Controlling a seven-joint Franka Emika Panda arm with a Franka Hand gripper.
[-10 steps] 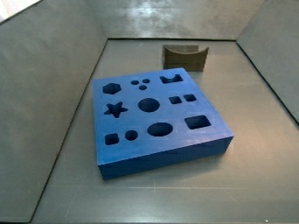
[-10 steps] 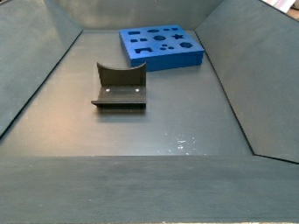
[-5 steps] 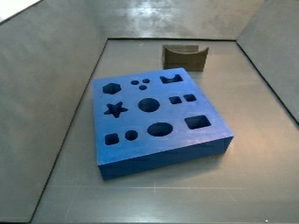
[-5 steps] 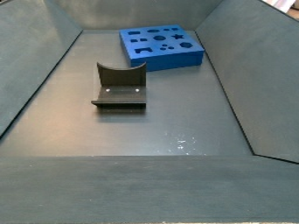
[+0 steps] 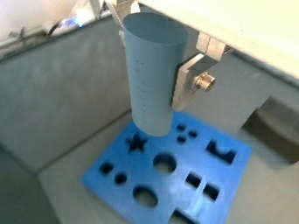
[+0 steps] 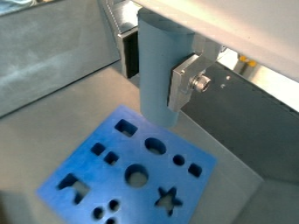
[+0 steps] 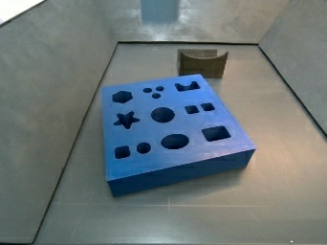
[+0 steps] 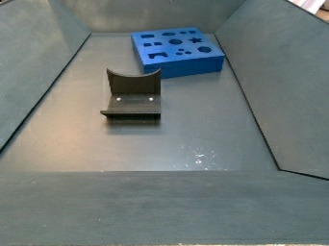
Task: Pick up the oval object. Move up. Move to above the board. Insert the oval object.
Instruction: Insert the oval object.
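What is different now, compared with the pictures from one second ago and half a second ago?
In a side view, the oval object has come into sight at the top edge, above the board; earlier it was not visible there. The gripper holds it between its fingers. The board and the fixture stayed in place.

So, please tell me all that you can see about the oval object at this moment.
The oval object is a tall, smooth, pale blue-grey column with a rounded section, matte like plastic. It hangs upright in the gripper, whose silver fingers press on its sides. Its lower end hovers above the blue board, not touching it and not yet in any hole. In a side view only its tip shows.
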